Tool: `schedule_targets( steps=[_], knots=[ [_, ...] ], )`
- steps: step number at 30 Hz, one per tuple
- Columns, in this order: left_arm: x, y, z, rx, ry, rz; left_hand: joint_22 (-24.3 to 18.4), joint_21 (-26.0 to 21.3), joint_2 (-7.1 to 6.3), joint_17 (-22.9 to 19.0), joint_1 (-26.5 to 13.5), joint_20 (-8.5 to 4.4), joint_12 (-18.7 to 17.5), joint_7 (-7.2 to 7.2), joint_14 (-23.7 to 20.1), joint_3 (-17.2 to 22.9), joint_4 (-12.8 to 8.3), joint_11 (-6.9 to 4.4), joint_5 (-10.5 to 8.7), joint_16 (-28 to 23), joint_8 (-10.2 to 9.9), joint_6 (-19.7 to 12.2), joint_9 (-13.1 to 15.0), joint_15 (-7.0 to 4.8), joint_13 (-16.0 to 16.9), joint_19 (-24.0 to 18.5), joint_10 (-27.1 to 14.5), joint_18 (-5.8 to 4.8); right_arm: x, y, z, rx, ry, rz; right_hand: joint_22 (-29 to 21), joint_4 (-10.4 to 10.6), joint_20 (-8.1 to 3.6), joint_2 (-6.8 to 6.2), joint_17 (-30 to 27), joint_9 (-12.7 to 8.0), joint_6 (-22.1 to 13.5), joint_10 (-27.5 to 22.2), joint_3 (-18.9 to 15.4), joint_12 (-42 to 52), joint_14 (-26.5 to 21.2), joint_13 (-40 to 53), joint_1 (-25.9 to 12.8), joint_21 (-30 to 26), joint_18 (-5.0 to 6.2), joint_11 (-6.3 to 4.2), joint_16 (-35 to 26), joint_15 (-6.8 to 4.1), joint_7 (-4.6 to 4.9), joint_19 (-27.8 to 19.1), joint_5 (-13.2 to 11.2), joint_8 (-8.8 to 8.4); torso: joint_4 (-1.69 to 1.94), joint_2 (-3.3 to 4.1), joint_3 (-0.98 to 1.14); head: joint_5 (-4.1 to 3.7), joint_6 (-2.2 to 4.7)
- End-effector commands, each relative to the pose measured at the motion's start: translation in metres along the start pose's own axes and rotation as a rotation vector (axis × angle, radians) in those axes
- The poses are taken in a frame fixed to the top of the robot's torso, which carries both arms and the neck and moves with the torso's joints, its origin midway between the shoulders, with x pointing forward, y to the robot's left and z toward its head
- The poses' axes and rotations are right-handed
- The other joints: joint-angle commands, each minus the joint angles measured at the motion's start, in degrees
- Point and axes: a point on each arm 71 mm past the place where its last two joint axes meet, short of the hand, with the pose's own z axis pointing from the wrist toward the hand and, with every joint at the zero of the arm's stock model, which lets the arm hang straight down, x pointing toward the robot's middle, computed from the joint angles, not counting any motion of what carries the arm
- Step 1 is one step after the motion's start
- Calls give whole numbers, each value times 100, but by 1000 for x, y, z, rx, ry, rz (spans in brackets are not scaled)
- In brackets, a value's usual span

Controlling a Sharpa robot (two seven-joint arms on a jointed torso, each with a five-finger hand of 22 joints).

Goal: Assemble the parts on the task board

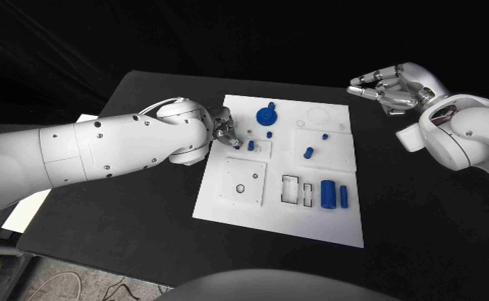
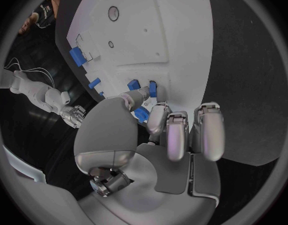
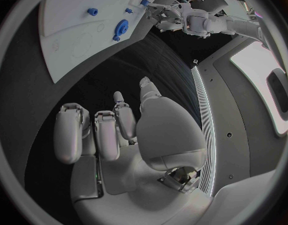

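Note:
The white task board (image 1: 326, 227) lies mid-table, also seen in the left wrist view (image 2: 156, 25). My left hand (image 1: 224, 131) is over the board's left edge, near its far end. Its thumb and a finger pinch a small blue part (image 2: 141, 115). Just past the fingertips another small blue part (image 1: 251, 145) stands in a square recess. A round blue gear-like part (image 1: 267, 114) sits at the far side. A large blue cylinder (image 1: 328, 193) and a thinner one (image 1: 345, 196) lie near the front right. My right hand (image 1: 392, 89) hangs off the board's far right corner, fingers loosely bent, holding nothing.
Small blue pegs (image 1: 308, 151) stand mid-board. Rectangular slots (image 1: 290, 188) and a square plate with a ring (image 1: 242, 182) lie at the front. Bare black table (image 1: 112, 223) surrounds the board. A white sheet (image 1: 20, 220) sticks out at the left edge.

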Motion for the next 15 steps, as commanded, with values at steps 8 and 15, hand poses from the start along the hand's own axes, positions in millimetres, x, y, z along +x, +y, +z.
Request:
schedule_targets(
  steps=[8,15],
  knots=[
    [8,2,1,-11,73,-17,754,10,-59,1508,-59,-43,8,-187,614,289,-317,4,31,17,38,185,-10,-48,-2,361,26,-99,1,0,0,-4,12,-1,-6,-1,-21,25,842,10,35,-31,-27,-19,458,355,-3,-34,114,-3,-19,-12,-11,-31,-29,28,-5,3,7,8,-1],
    [9,4,3,-32,88,-24,759,10,-174,1508,-309,-60,-8,-228,614,22,-122,-24,30,17,40,273,-64,-73,-17,361,23,-99,1,0,0,-4,11,-1,-6,-1,-21,25,842,10,35,-31,-27,-19,458,355,-3,-34,114,-3,-19,-12,-11,-31,-29,28,-2,0,2,4,-6]
  ],
)
